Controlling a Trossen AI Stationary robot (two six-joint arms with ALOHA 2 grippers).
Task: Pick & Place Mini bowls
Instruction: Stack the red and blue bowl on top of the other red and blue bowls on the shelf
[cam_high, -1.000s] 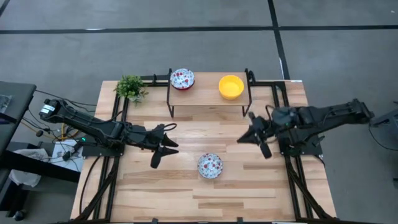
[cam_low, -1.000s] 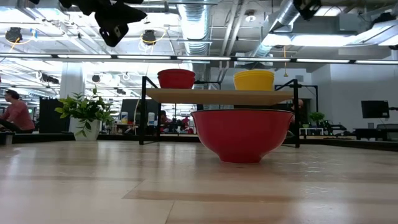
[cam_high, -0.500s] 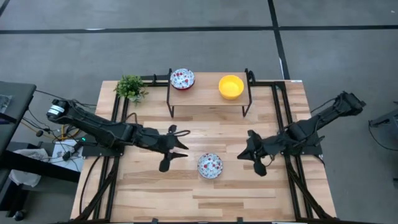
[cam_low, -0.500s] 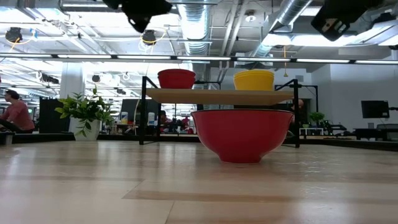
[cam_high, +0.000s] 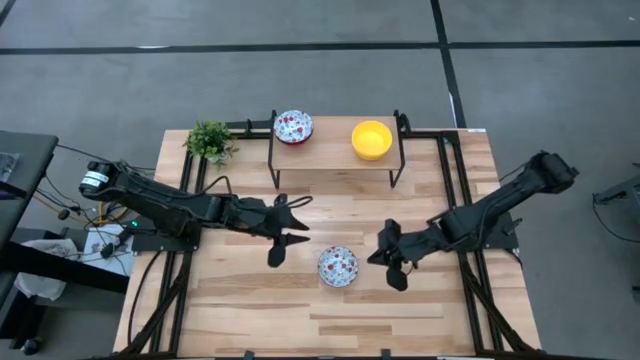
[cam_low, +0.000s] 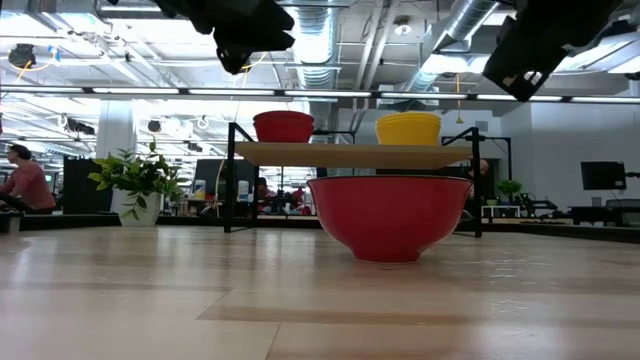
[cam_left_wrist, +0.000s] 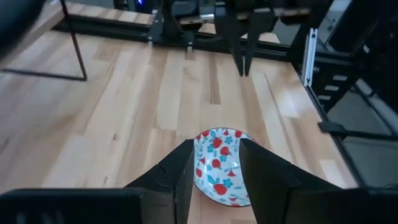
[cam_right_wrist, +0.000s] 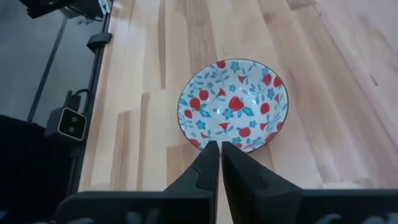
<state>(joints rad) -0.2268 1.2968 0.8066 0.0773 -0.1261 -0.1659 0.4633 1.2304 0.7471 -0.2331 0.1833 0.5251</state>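
High view shows the wooden table (cam_high: 330, 310) with both arms reaching toward its middle. At the far edge stands a small shelf (cam_high: 335, 155) on thin black legs, carrying a speckled bowl (cam_high: 293, 126) at its left end and a yellow bowl (cam_high: 371, 139) at its right end. A green potted plant (cam_high: 209, 140) sits at the table's far left corner, well apart from the arms.

A third bowl, white with red-and-blue flowers (cam_high: 338, 267), rests on the table top between the two claws, in front of the shelf. The left claw (cam_high: 287, 242) hangs just beside it on the left, and its fingers (cam_left_wrist: 180, 174) stand apart with nothing between them; in the left wrist view the flowered bowl shows through the gap, a little ahead of the tips. The right claw (cam_high: 389, 262) hangs near the bowl's right side. Its fingers (cam_right_wrist: 210, 163) are nearly together, a thin slit between them, empty, with the tips pointing at the bowl's near rim.
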